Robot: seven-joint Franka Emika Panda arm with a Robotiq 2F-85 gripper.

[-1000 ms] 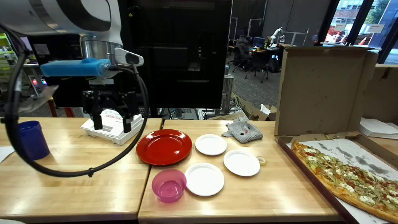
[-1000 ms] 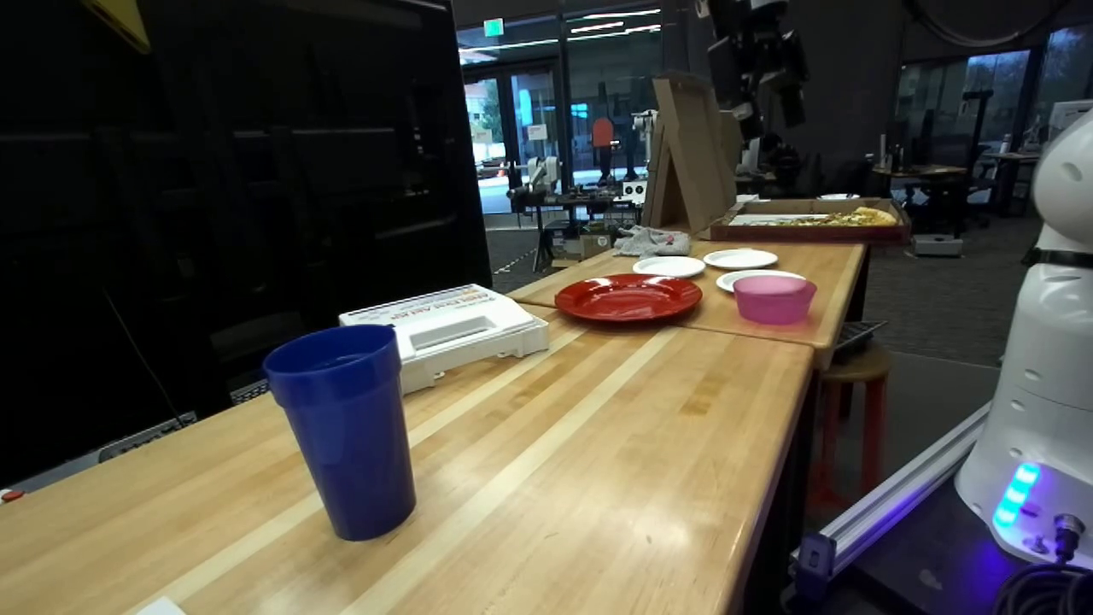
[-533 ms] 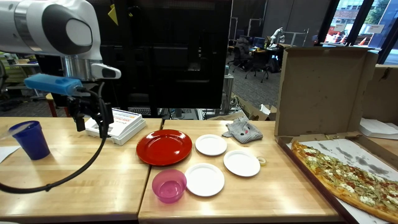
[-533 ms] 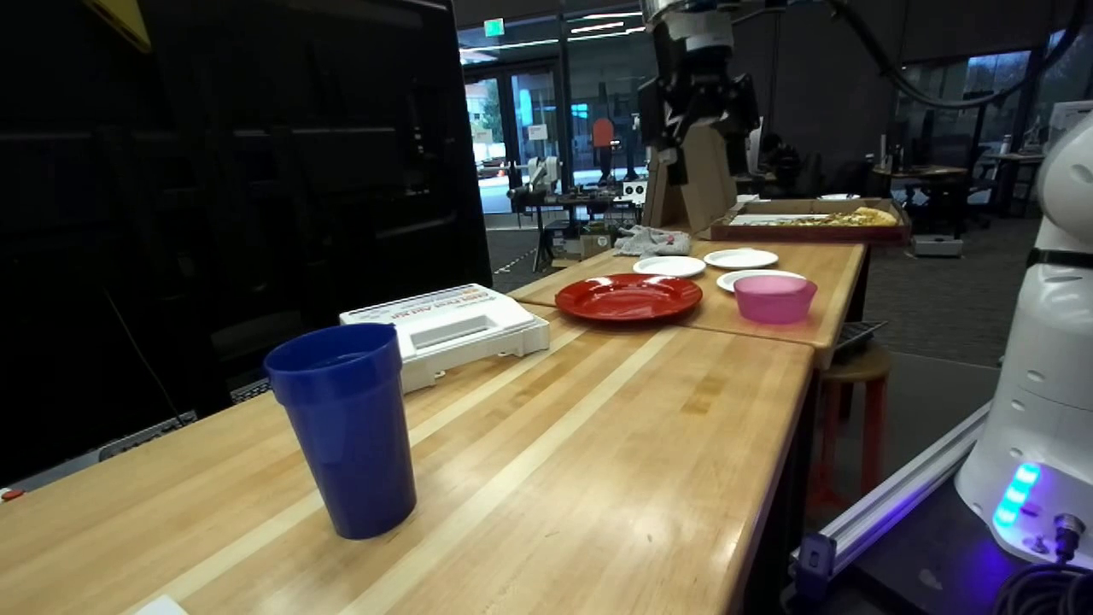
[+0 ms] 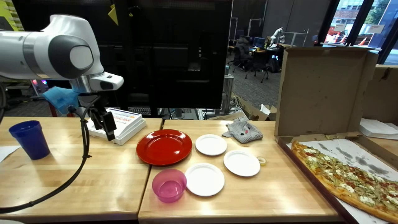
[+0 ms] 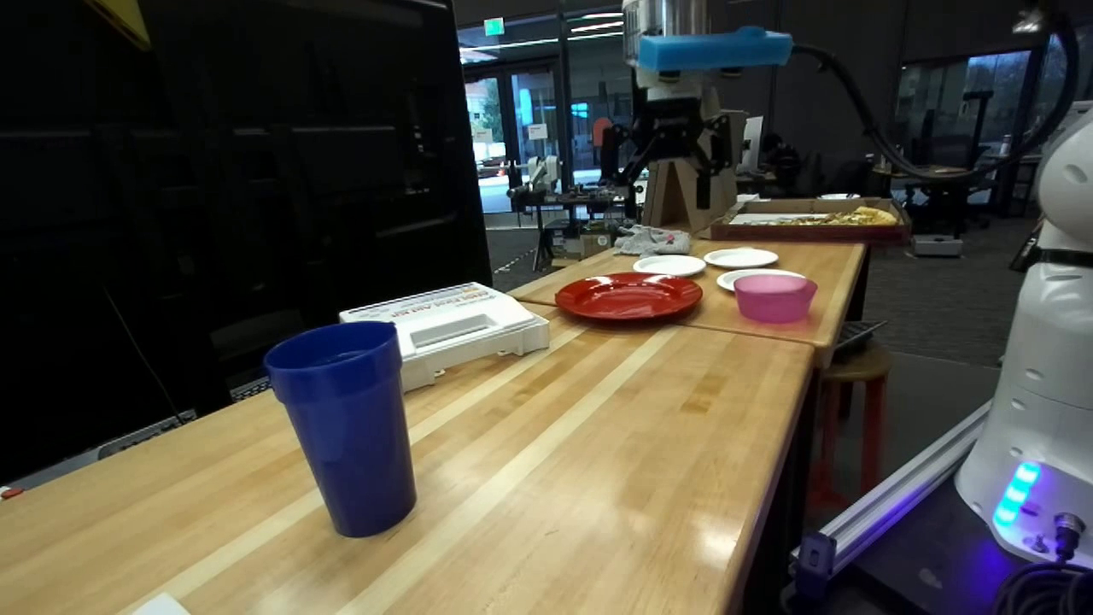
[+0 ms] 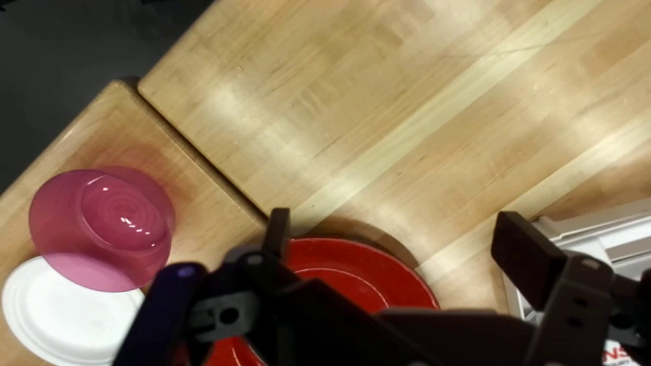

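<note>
Wrist view: pink bowl (image 7: 101, 229) and white case (image 7: 586, 248) flank red plate (image 7: 351, 272).

Pizza (image 5: 345, 177) in cardboard box (image 5: 323, 93) (open)

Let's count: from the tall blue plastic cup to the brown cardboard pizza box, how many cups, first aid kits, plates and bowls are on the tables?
Tall blue plastic cup: 1
White plastic first aid kit: 1
Round red plate: 1
Small round white plates: 3
See-through pink bowl: 1
Total: 7

Jaws apart abv tbl (image 6: 546, 478); red plate (image 6: 628, 299) nr pink bowl (image 6: 775, 301); blue cup (image 6: 348, 436) upright.
</note>
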